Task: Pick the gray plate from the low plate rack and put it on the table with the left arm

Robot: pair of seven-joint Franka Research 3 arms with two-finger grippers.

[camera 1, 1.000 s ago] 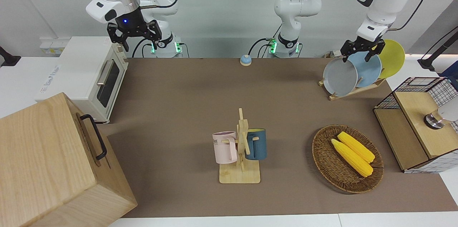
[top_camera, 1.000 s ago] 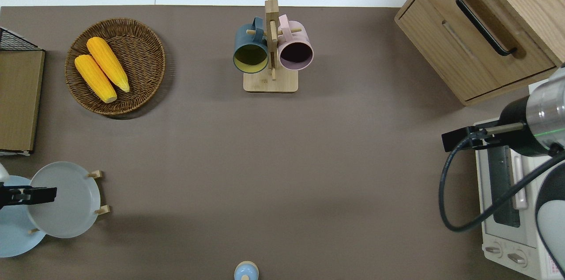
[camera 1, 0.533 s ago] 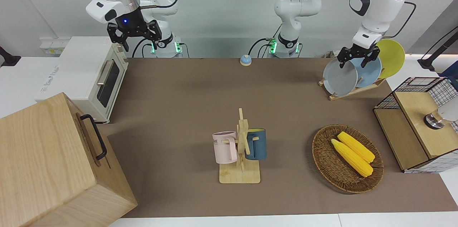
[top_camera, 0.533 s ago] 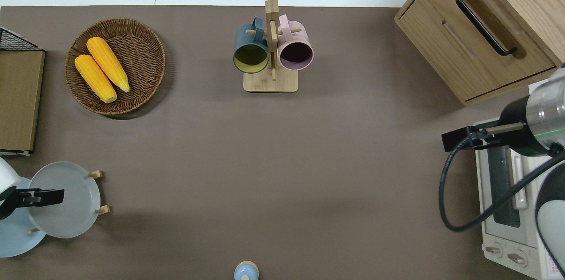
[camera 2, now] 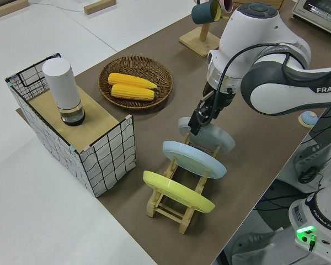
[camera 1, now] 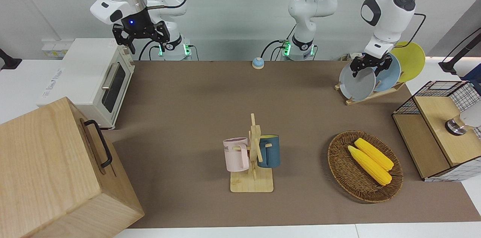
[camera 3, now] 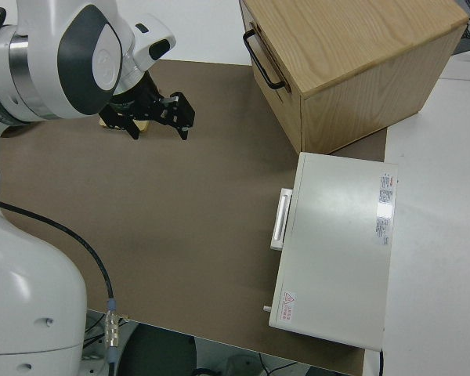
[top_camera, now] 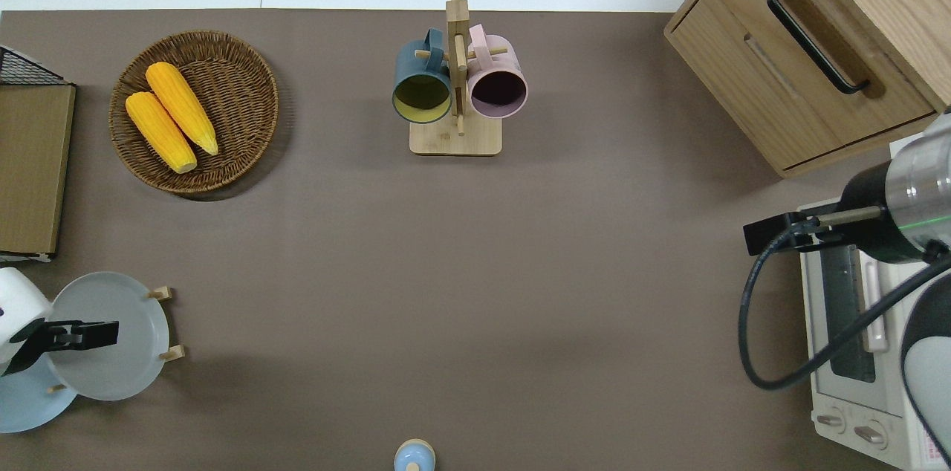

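Gray plate point(camera 1: 356, 82): stands tilted in the slot of the low plate rack point(camera 1: 370, 95) nearest the table's middle, at the left arm's end of the table point(camera 1: 195, 110), with a light blue plate point(camera 1: 390, 76) and a yellow plate point(camera 1: 412, 59) in the slots beyond it. Left gripper point(camera 1: 366, 64): at the plate's 12 o'clock rim in the front view, fingers spread either side of the rim, not clamped. Right gripper point(camera 1: 139, 37): parked, fingers apart.
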